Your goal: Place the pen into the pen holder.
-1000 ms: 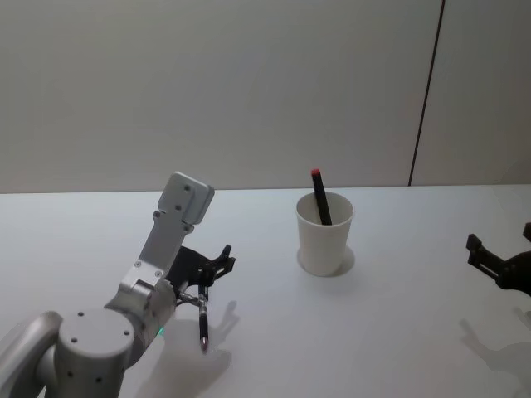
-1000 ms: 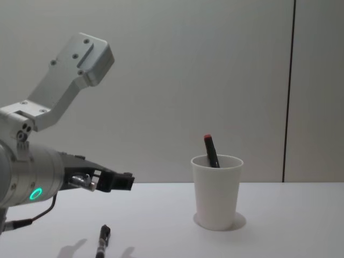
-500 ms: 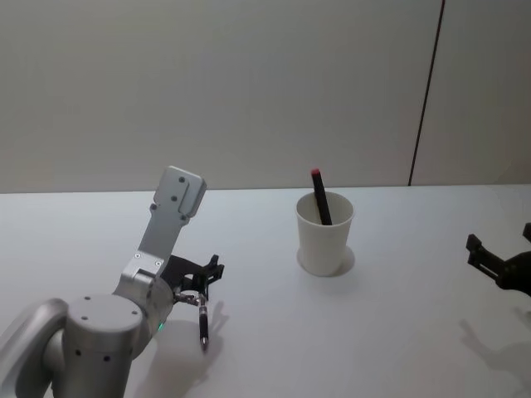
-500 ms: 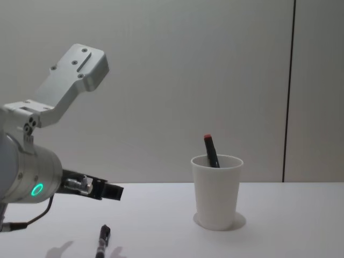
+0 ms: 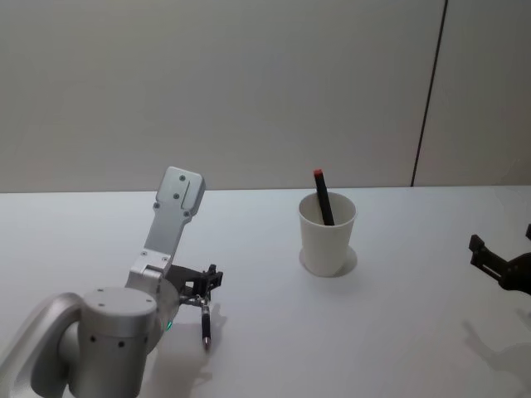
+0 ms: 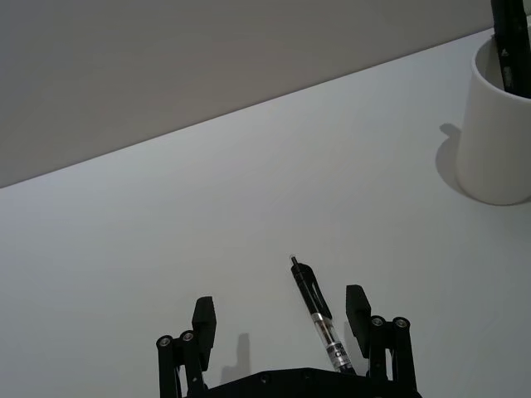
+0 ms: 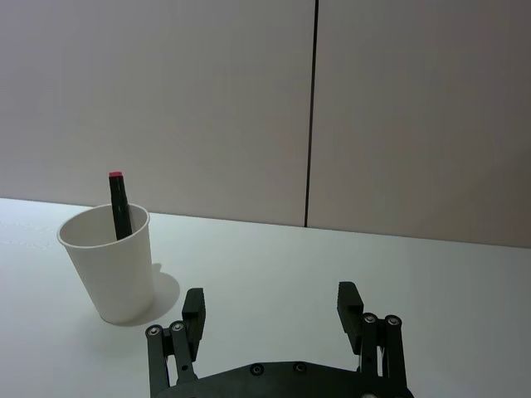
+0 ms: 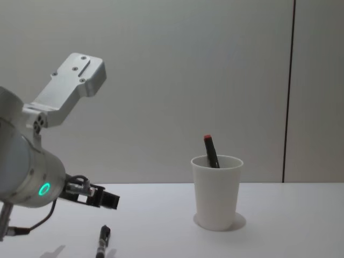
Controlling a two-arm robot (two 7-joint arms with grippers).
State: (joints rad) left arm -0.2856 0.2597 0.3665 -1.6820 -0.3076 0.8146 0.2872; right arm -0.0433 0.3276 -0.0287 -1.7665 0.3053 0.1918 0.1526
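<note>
A black pen lies flat on the white table. My left gripper hovers just above its near end, open. In the left wrist view the pen lies between the spread fingers of the left gripper, closer to one finger. The pen holder, a white paper cup, stands upright to the right and farther back. A red-capped black pen leans inside it. My right gripper rests open at the far right.
The white table ends at a grey wall with a dark vertical seam behind the cup. Bare tabletop lies between the loose pen and the cup.
My left gripper has drawn back and sunk lower, coming over the lying pen's near end. The pen, the cup and the right arm have not moved.
</note>
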